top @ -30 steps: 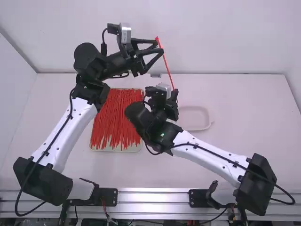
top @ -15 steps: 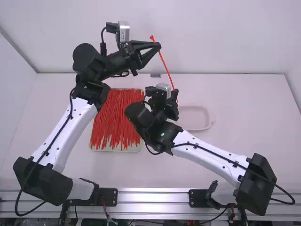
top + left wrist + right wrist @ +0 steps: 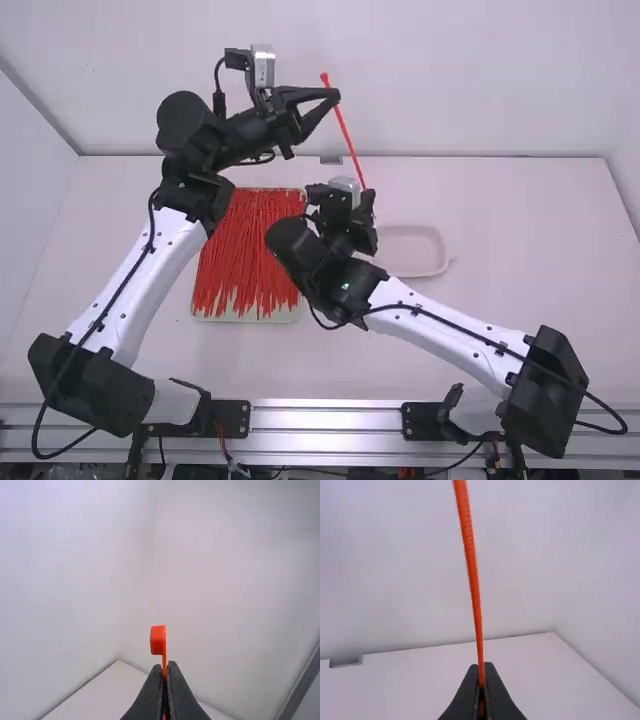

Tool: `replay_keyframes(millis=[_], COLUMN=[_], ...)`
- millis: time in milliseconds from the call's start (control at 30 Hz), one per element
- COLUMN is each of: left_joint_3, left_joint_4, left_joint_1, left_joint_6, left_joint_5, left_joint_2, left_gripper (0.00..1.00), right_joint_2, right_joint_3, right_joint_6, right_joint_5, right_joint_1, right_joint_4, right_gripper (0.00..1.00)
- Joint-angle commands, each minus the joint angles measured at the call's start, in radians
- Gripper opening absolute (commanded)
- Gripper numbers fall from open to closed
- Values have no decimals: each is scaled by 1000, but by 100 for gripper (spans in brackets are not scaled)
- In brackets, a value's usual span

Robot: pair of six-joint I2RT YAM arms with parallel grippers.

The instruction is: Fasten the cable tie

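High view: red cable tie held aloft over table, straight; left gripper pinching upper end, right gripper pinching lower end. Left wrist: blocky square head. Right wrist: ribbed flat strap.

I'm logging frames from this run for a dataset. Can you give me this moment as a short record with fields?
Held item: one red cable tie, straight, raised above the table
Left gripper: shut on the cable tie just below its head
Right gripper: shut on the tie's other end
Fastening: not done; the tail is not threaded into the head
Supply: pile of red cable ties on a flat board
Other: white shallow dish on the table, to the right of the board
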Motion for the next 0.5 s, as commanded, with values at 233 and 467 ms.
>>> replay_keyframes(millis=[233,467], left_joint_3=[9,9], left_joint_4=[6,-76], left_joint_1=[119,207], left_joint_6=[-5,14], left_joint_5=[47,78], left_joint_2=[2,2], left_gripper=[2,2], right_joint_2=[3,-73], right_joint_3=[37,37], right_joint_6=[3,-60], right_joint_5=[-3,-71], right_joint_1=[137,254], right_joint_4=[-4,-22], right_gripper=[77,89])
